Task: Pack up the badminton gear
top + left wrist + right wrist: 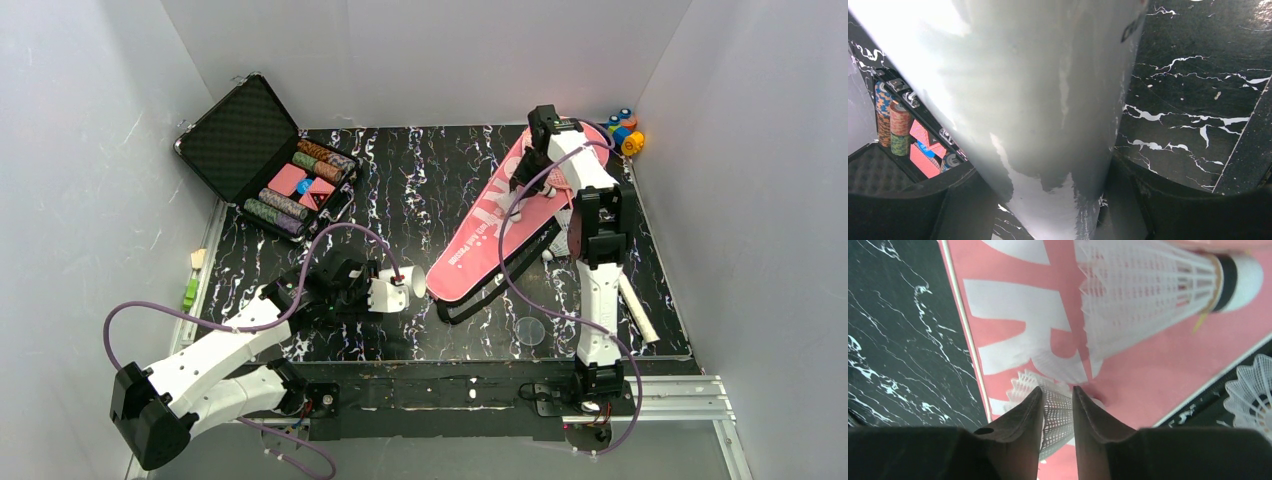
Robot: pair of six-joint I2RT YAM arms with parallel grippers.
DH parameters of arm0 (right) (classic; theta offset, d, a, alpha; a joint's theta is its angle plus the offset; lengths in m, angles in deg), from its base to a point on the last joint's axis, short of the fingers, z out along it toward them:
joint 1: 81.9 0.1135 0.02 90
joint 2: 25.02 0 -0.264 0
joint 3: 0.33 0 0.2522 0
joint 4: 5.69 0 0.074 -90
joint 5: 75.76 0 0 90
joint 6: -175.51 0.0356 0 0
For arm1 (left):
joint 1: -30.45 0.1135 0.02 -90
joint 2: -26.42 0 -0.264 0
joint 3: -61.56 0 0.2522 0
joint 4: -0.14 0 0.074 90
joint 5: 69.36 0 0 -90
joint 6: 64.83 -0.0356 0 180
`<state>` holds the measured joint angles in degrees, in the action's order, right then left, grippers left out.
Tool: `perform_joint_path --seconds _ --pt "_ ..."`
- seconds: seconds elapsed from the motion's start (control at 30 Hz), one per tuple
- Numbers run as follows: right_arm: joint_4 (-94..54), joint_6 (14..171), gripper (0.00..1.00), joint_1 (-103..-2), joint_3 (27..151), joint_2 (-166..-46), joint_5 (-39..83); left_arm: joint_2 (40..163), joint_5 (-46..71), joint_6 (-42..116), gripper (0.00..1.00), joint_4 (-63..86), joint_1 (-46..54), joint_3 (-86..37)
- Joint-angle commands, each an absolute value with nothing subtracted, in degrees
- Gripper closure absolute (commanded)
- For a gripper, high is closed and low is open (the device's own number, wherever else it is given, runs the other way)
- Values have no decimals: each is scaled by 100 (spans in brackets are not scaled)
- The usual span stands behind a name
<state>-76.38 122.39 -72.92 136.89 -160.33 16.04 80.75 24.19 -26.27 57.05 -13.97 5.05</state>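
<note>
My left gripper (372,295) is shut on the white cardboard tube (402,288), held low over the table with its open end toward the pink bag; the tube (1038,100) fills the left wrist view. The pink "SPORT" bag (495,225) lies diagonally at centre right. My right gripper (528,168) hangs over the bag's wide far end, closing on the net skirt of a white shuttlecock (1057,412). A second shuttlecock (1148,285) lies on the bag (1148,375). A third (1254,390) lies just off its edge. A pink racket's head is visible at the bag's far end.
The open black case with poker chips (300,185) stands at the back left, also in the left wrist view (893,130). Small coloured toys (625,130) sit at the back right. A white rod (637,310) and a clear round lid (530,330) lie at the front right.
</note>
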Motion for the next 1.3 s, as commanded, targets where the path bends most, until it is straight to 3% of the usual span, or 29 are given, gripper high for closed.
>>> perform_joint_path --seconds 0.0,0.13,0.27,0.47,0.67,0.9,1.27 --pt "-7651 12106 69 -7328 13325 -15307 1486 7956 2530 -2751 52 5532 -1442 485" --pt "-7612 12026 87 -7329 12875 -14949 1456 7975 2543 -2793 52 5504 -1454 497" --pt "-7619 12006 99 -7328 12415 -14553 1454 7998 2583 -2790 51 5464 -1471 507" --pt "-6881 12151 99 -7166 10802 -13107 2076 8194 2511 -1999 51 5286 -1472 280" --pt "-5768 12539 99 -6592 8906 -10480 2634 8650 2105 -614 51 5384 -1477 -383" --pt "-4027 13554 99 -6156 7051 -7993 3196 8848 1710 -349 52 5245 -1478 -618" --pt "-3082 14135 99 -5530 7087 -8324 3187 8871 1515 -360 52 5416 -1473 -850"
